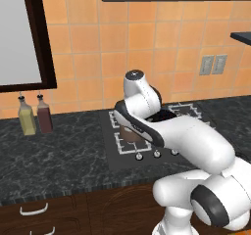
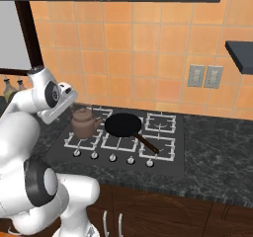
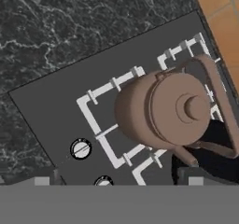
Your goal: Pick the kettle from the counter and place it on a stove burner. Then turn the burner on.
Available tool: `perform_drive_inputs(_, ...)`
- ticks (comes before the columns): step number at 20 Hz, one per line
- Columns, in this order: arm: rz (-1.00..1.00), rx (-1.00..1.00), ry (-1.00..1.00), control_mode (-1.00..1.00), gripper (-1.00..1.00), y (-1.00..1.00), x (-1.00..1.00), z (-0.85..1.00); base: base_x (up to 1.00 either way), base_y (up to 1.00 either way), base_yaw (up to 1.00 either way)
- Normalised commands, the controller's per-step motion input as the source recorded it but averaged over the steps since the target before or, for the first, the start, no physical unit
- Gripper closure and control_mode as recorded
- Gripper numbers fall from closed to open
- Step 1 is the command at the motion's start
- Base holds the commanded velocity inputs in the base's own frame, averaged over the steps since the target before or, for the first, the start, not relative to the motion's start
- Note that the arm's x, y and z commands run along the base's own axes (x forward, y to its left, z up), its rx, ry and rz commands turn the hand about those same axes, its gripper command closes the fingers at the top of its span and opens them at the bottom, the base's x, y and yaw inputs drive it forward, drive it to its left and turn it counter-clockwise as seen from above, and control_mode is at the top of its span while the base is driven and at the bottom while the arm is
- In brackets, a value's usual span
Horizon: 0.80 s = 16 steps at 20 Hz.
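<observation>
Black counter: stove, two bottles on it.

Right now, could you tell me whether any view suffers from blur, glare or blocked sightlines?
Left base view: the arm hides most of the kettle. Right base view: even lighting, kettle and frying pan clear, slightly soft. Hand view: kettle sharp, seen from above; no glare.

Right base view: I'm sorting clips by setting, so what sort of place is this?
A home-style kitchen, rendered. A gas stove with knobs is set in a dark counter, a kettle and frying pan sit on its burners, and orange wall tiles run behind.
</observation>
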Motion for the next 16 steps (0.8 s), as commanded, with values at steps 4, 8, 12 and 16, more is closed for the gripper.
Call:
perform_drive_inputs(4,-0.39,0.09,-0.01,-1.0,-1.0,-0.28,-0.34,-0.33,0.0,0.0,0.0)
perform_drive_inputs(8,-0.37,0.17,-0.05,-1.0,-1.0,-0.28,-0.44,-0.36,0.0,0.0,0.0)
perform_drive_inputs(12,-0.34,0.16,-0.09,-1.0,-1.0,-0.17,-0.34,-0.26,0.0,0.0,0.0)
perform_drive_inputs(16,-0.33,0.12,-0.06,-1.0,-1.0,0.0,-0.23,-0.28,0.0,0.0,0.0)
